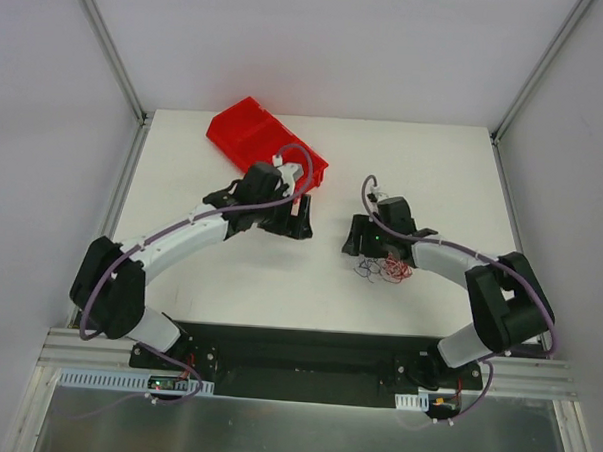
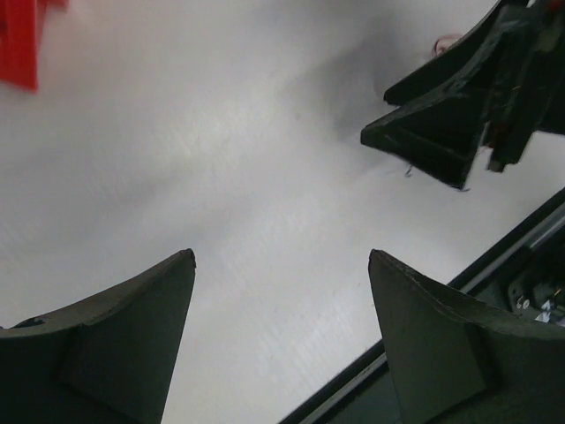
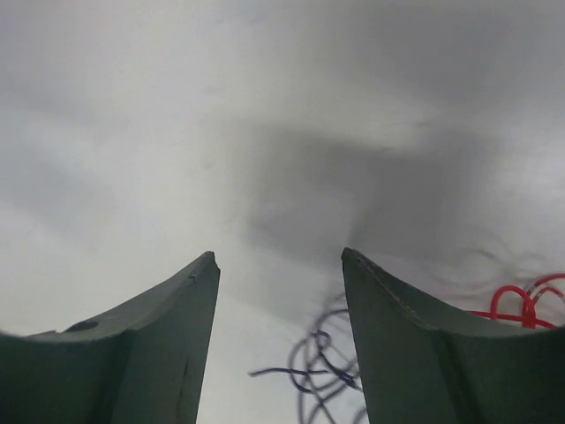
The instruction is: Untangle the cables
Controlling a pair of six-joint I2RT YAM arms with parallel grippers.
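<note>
A small tangle of thin curly cables (image 1: 383, 271) lies on the white table, red strands on the right and dark purple-blue ones on the left. My right gripper (image 1: 358, 242) hovers just beyond the tangle, open and empty. In the right wrist view the purple strands (image 3: 320, 367) curl between the open fingers near the right one, and red loops (image 3: 523, 304) show past that finger. My left gripper (image 1: 300, 224) is open and empty over bare table, left of the tangle. The left wrist view (image 2: 281, 256) shows the right gripper's black fingers (image 2: 441, 132) ahead.
A red plastic bin (image 1: 253, 136) lies tilted at the back of the table, just behind the left wrist; its corner shows in the left wrist view (image 2: 22, 40). The black mounting rail (image 1: 306, 361) runs along the near edge.
</note>
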